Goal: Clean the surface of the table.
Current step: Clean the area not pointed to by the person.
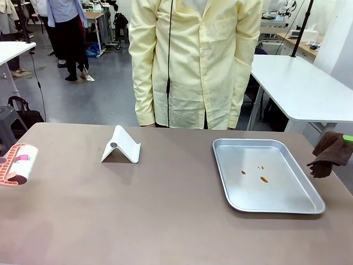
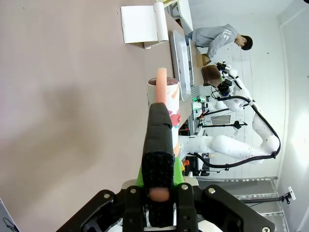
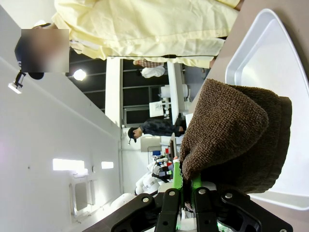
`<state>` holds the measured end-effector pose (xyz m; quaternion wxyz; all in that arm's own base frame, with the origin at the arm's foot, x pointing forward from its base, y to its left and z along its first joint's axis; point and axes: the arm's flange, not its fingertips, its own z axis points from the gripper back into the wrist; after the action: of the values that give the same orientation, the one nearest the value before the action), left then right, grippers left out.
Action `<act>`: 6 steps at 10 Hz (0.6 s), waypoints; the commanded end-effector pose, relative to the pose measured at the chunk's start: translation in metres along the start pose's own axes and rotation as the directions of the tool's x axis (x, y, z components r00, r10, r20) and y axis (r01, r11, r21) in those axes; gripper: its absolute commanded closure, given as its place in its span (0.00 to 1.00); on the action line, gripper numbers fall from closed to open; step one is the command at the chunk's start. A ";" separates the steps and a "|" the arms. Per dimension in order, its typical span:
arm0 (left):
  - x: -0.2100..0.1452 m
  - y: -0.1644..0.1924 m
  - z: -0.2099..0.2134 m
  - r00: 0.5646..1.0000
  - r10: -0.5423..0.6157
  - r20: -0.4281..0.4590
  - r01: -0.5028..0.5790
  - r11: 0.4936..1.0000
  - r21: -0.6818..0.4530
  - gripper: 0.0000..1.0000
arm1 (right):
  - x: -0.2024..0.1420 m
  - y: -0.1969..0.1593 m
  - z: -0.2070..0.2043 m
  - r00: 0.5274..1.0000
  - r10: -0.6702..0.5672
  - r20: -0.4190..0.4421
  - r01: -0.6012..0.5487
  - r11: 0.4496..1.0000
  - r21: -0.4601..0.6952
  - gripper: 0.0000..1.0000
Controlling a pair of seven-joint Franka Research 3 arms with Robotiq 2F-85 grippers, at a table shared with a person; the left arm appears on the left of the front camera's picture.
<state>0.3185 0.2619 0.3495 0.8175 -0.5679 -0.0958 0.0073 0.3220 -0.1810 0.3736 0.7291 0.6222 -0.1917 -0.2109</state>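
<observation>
Table (image 1: 165, 226): matte brown-taupe top, spans the whole front view. A metal tray (image 1: 267, 176) lies flat on it, right of centre. The tray floor carries a few small orange crumbs (image 1: 263, 179).

Left of the tray and apart from it: a white folded stand (image 1: 121, 146), upright on the tabletop.

Far left of the tray, at the table edge: a patterned cylinder (image 1: 17, 163), white with pink and red print, on its side.

Left gripper (image 2: 159, 111): fingers clamped together on what looks like a pink stem of the patterned cylinder, with bare tabletop beside it.

Right gripper (image 3: 186, 182): closed on a brown cloth (image 1: 330, 154), which hangs just past the tray's right rim. Cannot tell whether the cloth touches the tabletop.

Beyond the tray, at the far table edge: a person in a pale yellow coat (image 1: 198, 61), standing.

Room behind: grey floor, white-topped tables (image 1: 303, 88), other people farther off.
</observation>
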 end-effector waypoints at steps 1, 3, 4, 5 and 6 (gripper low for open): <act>-0.002 -0.005 -0.001 1.000 -0.006 -0.001 0.006 1.000 0.003 0.78 | -0.001 0.006 0.000 1.000 -0.014 0.004 0.014 1.000 -0.011 1.00; -0.002 -0.005 -0.001 1.000 -0.006 -0.001 0.006 1.000 0.003 0.78 | -0.001 0.006 0.000 1.000 -0.014 0.004 0.014 1.000 -0.011 1.00; -0.002 -0.005 -0.001 1.000 -0.006 -0.001 0.006 1.000 0.003 0.78 | -0.001 0.006 0.000 1.000 -0.014 0.004 0.014 1.000 -0.011 1.00; -0.002 -0.005 -0.001 1.000 -0.006 -0.001 0.006 1.000 0.003 0.78 | 0.000 0.000 0.000 1.000 0.000 0.000 0.000 1.000 0.000 0.93; -0.002 -0.005 -0.001 1.000 -0.006 -0.001 0.006 1.000 0.003 0.78 | -0.006 0.010 -0.008 0.998 0.054 -0.019 -0.055 0.997 -0.060 0.93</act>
<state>0.3185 0.2619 0.3495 0.8175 -0.5679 -0.0958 0.0073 0.3228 -0.1794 0.3734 0.7350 0.6172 -0.1910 -0.2060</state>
